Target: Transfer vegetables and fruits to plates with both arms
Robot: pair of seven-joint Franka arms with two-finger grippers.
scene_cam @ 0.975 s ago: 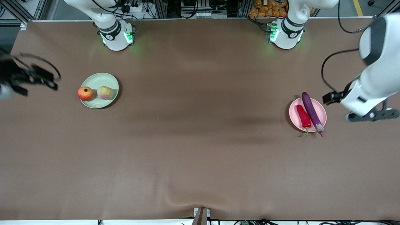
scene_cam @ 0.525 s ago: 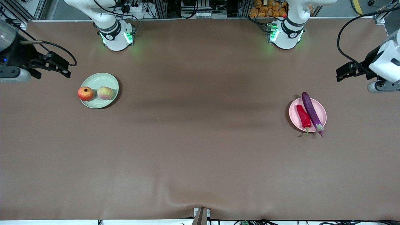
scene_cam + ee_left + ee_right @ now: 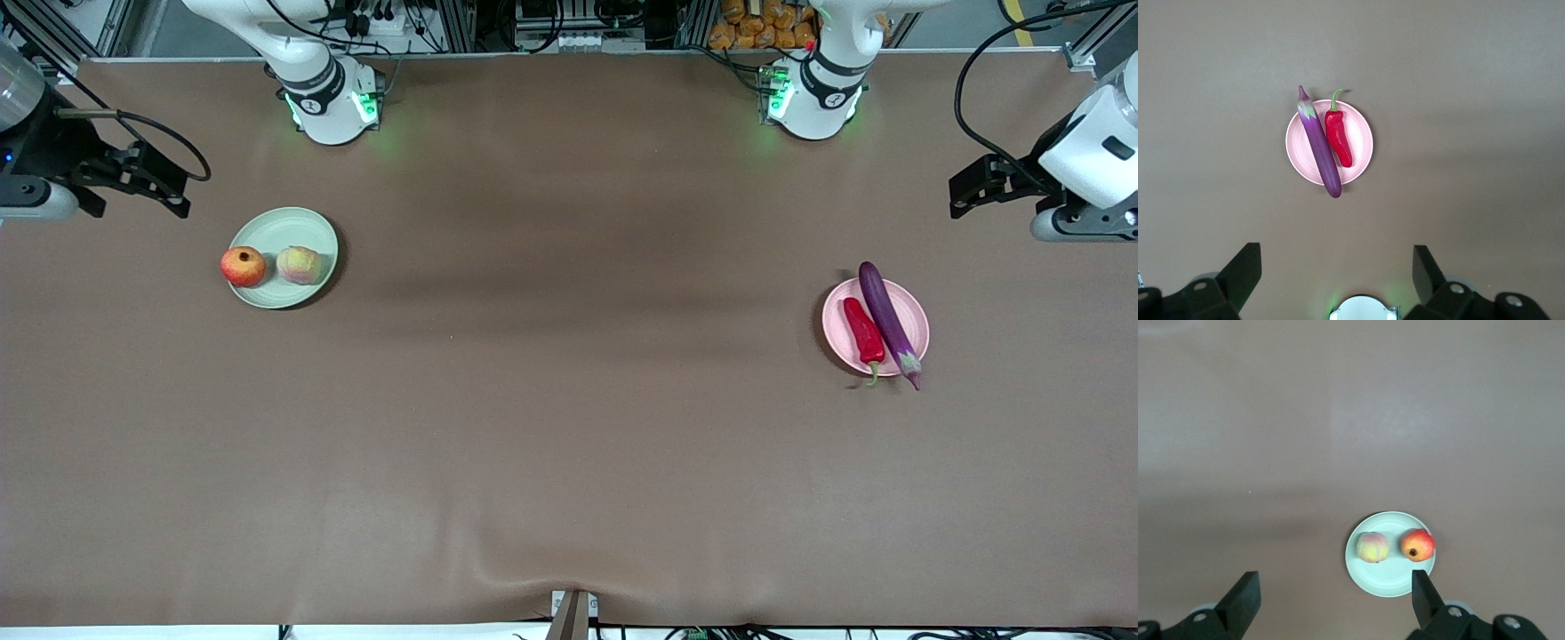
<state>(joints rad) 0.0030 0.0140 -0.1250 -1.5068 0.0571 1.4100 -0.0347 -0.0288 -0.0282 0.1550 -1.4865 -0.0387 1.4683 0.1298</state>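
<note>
Though seemingly tilted, eggplant (image 3: 887, 324) stem-end nearest camera.

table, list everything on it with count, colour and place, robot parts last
table: one, brown cloth cover
green plate: one, pale green, toward the right arm's end
pomegranate: one, red, on the green plate's rim
peach: one, yellow-pink, on the green plate beside the pomegranate
pink plate: one, pale pink, toward the left arm's end
eggplant: one, purple, across the pink plate, both ends overhanging
chili pepper: one, red, green stem, on the pink plate beside the eggplant
right gripper: black, open, empty, raised at its end of the table
left gripper: black, open, empty, raised at its end
</note>
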